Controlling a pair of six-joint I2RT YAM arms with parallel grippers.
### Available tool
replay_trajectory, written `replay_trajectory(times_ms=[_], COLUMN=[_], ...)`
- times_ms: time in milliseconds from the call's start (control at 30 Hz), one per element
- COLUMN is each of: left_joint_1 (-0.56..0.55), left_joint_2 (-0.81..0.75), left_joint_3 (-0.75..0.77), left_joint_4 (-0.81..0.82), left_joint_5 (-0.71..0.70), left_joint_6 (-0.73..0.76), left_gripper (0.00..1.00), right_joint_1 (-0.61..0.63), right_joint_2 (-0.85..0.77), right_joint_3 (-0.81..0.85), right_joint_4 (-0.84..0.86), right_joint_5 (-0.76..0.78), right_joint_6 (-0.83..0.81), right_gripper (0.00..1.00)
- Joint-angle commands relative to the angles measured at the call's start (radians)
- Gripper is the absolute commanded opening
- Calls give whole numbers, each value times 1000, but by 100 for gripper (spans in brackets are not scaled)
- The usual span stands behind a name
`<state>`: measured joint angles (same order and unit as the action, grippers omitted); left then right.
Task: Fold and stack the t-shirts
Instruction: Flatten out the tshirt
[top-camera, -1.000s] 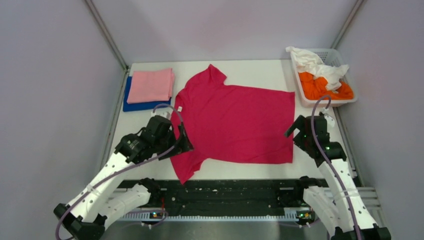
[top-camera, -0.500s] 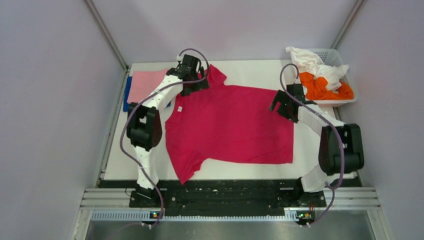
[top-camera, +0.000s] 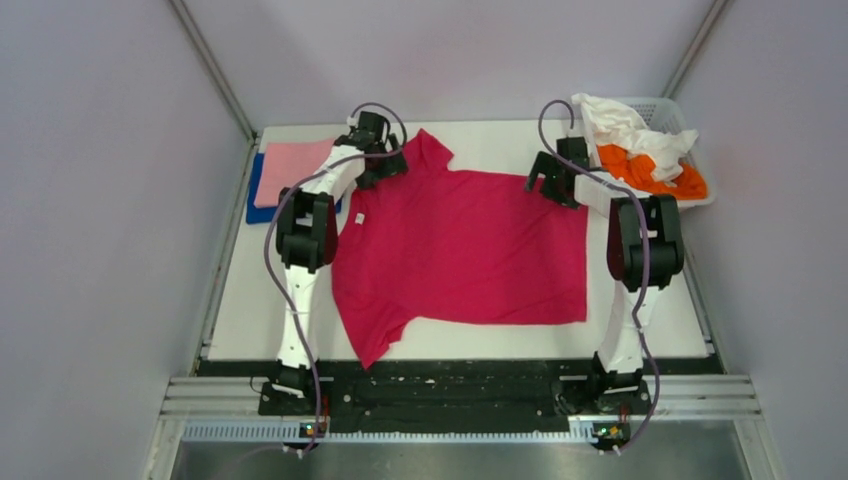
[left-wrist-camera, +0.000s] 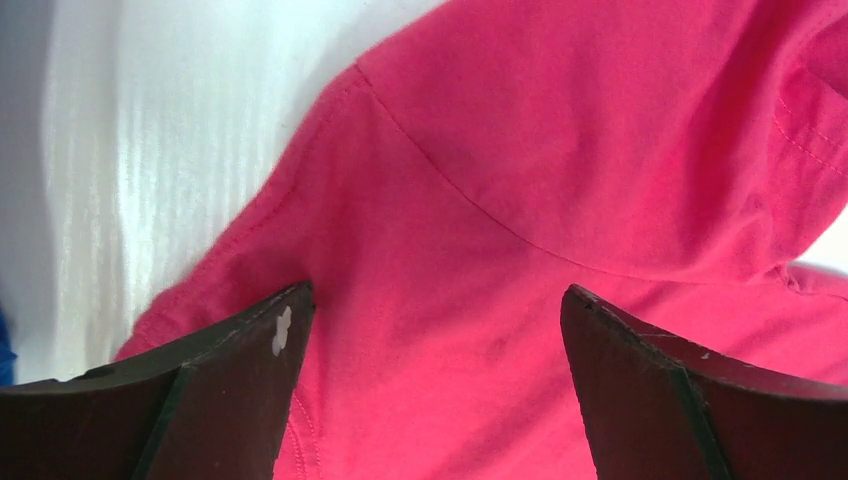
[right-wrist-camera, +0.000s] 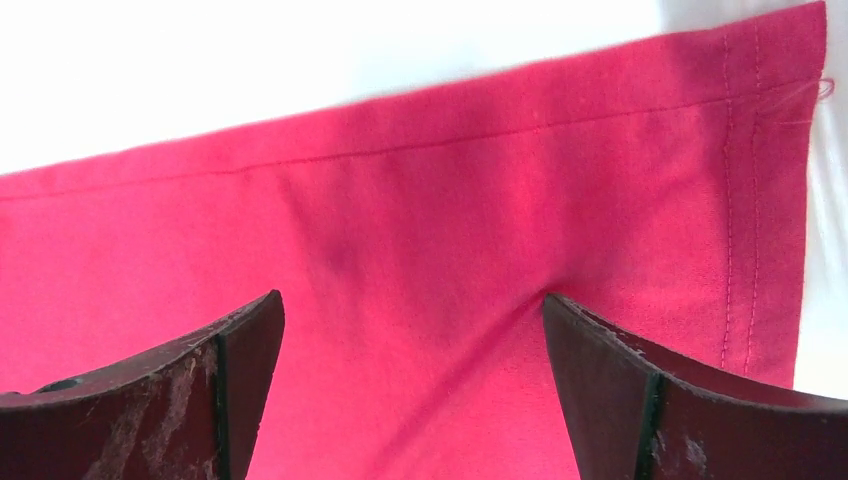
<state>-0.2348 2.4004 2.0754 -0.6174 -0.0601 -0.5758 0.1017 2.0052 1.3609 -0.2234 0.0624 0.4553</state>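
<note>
Lining up the far-edge pinch on the magenta-red shirt (top-camera: 460, 250), which lies flat mid-table (top-camera: 500, 135). Left gripper (left-wrist-camera: 430, 310) is spread wide over the shoulder seam by the far sleeve. Right gripper (right-wrist-camera: 410, 310) is spread wide over the far hem corner. Neither holds anything. Can't tell from the wrist views whether the tips touch cloth. To do it well, I'd say: drop both straight down, pinch at the edge, close together, lift level, and carry the far edge toward the near one so the fold stays square. Pink shirt (top-camera: 290, 170) sits folded on the blue shirt (top-camera: 258, 208) at far left. White shirt (top-camera: 620, 125) and orange shirt (top-camera: 650, 178) are in the basket (top-camera: 668, 104).
</note>
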Motion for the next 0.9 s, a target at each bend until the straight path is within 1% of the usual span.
replay_trajectory(times_ms=[0, 133, 267, 367, 467, 600, 667, 733, 867], left_joint_1=[55, 89, 96, 102, 103, 90, 69, 40, -21], left_joint_2=[24, 34, 29, 36, 45, -7, -58, -124, -312], left_joint_3=[1, -2, 9, 24, 76, 92, 91, 71, -70], left_joint_4=[8, 25, 16, 22, 21, 81, 84, 77, 50], left_joint_5=[16, -13, -128, -156, -97, 47, 87, 71, -8], left_joint_6=[-73, -119, -171, -204, -196, -161, -136, -105, -57], left_gripper=[99, 99, 99, 99, 99, 99, 99, 99, 99], right_joint_1=[-8, -10, -30, -55, -62, -61, -59, -59, -43], right_joint_2=[113, 197, 266, 286, 268, 193, 126, 26, -205], right_joint_3=[90, 202, 314, 355, 392, 424, 397, 313, 61], right_joint_4=[-28, -55, -117, -120, -129, -166, -182, -181, -174], right_joint_5=[-34, -31, -20, -36, -40, -56, -83, -92, -81], right_joint_6=[-20, -41, -54, -54, -79, -120, -132, -129, -98], right_gripper=[99, 99, 99, 99, 99, 99, 99, 99, 99])
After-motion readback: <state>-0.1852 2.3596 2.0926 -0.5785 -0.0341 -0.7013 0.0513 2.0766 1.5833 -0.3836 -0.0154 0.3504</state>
